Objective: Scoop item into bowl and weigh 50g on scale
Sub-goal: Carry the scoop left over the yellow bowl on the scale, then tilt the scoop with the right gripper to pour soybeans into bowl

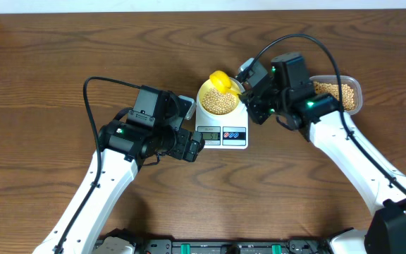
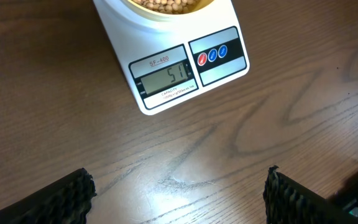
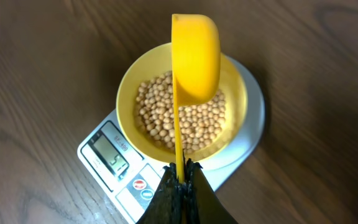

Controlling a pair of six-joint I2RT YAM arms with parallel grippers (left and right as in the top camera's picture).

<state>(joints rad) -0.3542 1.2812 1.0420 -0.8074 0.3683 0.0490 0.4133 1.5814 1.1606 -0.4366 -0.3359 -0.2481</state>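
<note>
The bowl (image 3: 124,102) of soybeans (image 3: 166,118) rests on the kitchen scale (image 2: 166,68) — display shows 51. The right claw (image 3: 180,177) is clamped tight on the yellow scoop (image 3: 194,59) handle, with the scoop tipped over the bowl. The left claw (image 2: 179,193) stands wide and empty above the surface (image 2: 260,137) near the scale. The clear tub (image 1: 358,92) holds more beans — partly hidden by the right arm (image 1: 344,144).

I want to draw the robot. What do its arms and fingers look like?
The left arm and right arm are white tubes with chunky black ends, tiny green lights and looping black cables. The fingers are black and ribbed.
</note>
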